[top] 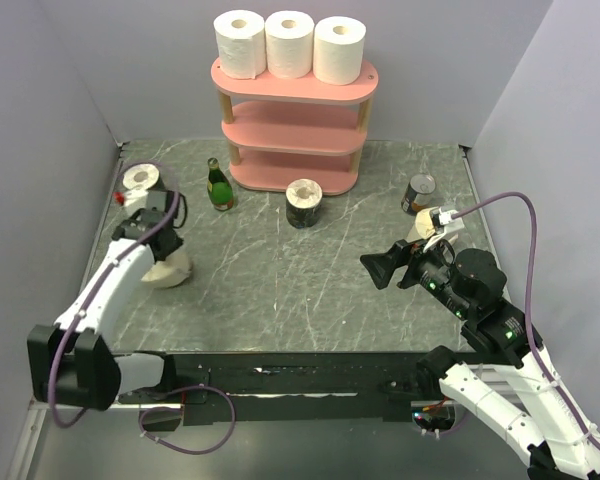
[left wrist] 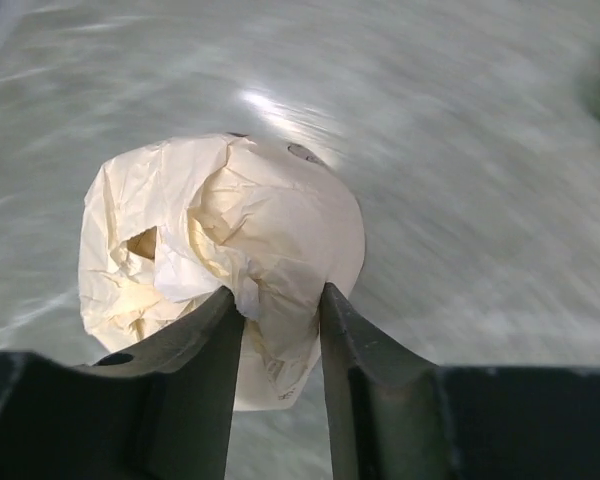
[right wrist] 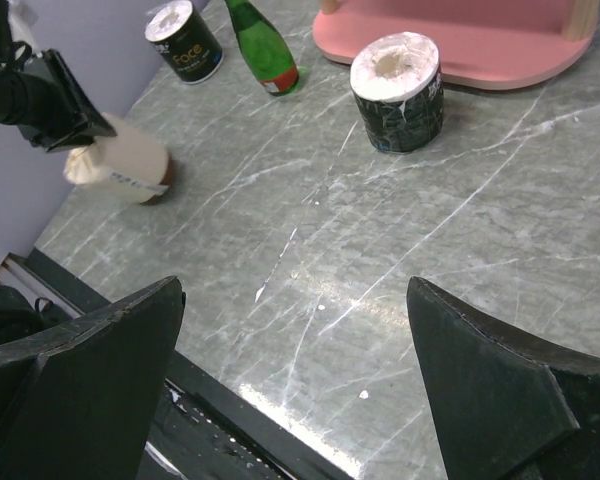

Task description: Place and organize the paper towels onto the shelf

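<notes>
Three white paper towels (top: pixel 288 45) stand in a row on the top board of the pink shelf (top: pixel 295 135). A dark-banded roll (top: pixel 304 203) stands upright in front of the shelf's bottom board, also in the right wrist view (right wrist: pixel 397 92). A second dark-banded roll (top: pixel 140 180) stands at the far left (right wrist: pixel 184 42). My left gripper (top: pixel 165 258) is shut on the crumpled end of a cream roll (left wrist: pixel 220 240), held tilted low over the table (right wrist: pixel 120 160). My right gripper (right wrist: pixel 295 290) is open and empty over bare table (top: pixel 380 268). Another cream roll (top: pixel 418 230) shows partly behind the right arm.
A green glass bottle (top: pixel 218 186) stands left of the shelf, between it and the far-left roll. A small metal can (top: pixel 418 193) stands at the right, near the wall. Purple walls close the table on the left, back and right. A black rail runs along the near edge.
</notes>
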Motion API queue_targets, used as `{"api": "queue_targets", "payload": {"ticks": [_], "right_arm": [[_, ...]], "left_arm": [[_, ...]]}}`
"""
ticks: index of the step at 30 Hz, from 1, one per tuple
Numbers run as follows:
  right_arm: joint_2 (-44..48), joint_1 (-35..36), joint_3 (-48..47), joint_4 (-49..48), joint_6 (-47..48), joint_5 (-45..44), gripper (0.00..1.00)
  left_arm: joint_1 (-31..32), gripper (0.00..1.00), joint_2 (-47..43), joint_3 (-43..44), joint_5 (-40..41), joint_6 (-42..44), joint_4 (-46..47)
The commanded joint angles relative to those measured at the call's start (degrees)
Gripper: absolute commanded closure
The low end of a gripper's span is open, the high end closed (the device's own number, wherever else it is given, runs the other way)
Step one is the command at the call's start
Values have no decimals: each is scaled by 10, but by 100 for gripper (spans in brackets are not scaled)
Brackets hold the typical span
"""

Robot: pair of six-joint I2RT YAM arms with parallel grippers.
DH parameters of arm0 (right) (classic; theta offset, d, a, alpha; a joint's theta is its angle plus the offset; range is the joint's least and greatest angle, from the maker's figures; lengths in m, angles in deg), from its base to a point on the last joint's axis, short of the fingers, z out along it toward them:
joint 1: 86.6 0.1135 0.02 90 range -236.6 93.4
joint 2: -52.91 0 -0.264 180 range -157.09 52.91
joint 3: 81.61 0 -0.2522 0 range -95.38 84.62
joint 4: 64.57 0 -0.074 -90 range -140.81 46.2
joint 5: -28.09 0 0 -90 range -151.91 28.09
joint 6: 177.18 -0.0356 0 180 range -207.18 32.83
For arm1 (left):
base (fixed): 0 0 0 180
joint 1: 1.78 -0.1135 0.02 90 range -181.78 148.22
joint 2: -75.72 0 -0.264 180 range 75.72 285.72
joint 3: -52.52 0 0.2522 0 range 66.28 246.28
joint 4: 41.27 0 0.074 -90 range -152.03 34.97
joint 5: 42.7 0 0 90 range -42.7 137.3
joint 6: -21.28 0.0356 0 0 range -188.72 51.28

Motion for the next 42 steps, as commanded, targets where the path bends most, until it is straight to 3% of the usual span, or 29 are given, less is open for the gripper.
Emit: {"api": "queue_targets", "payload": {"ticks": [1,4,11,15,17,19,25,33,37,42], "right_arm": [[5,1,-16,-23,-5,-1,0],[7,2,-15,-22,-6,-2,0],[11,2,-11,-17,-9,-7,0],[14,2,-15,-8,-6,-11,0],[18,2,-17,-5,-4,-16,1],[24,1,-17,-2,-3,-20,0],[30,2,-12,0,1,-23,0],[24,1,-8,-8,-2,-16,0],[21,2,-11,-3,2,-18,0],[24,2,-12,-2,1,-21,1]], "left_arm": [[90,64,-58,-12,-91,58,77],[153,67,-46,0,-106,42,87],[310,65,74,81,-35,13,48],[348,58,122,136,-16,7,28],[355,48,127,146,-15,6,20],[356,37,120,158,-13,7,15],[344,23,75,195,15,-2,-43],[225,19,-46,67,-100,-16,39],[168,19,-50,29,-138,-10,68],[142,23,-43,-15,-163,-8,97]]}}
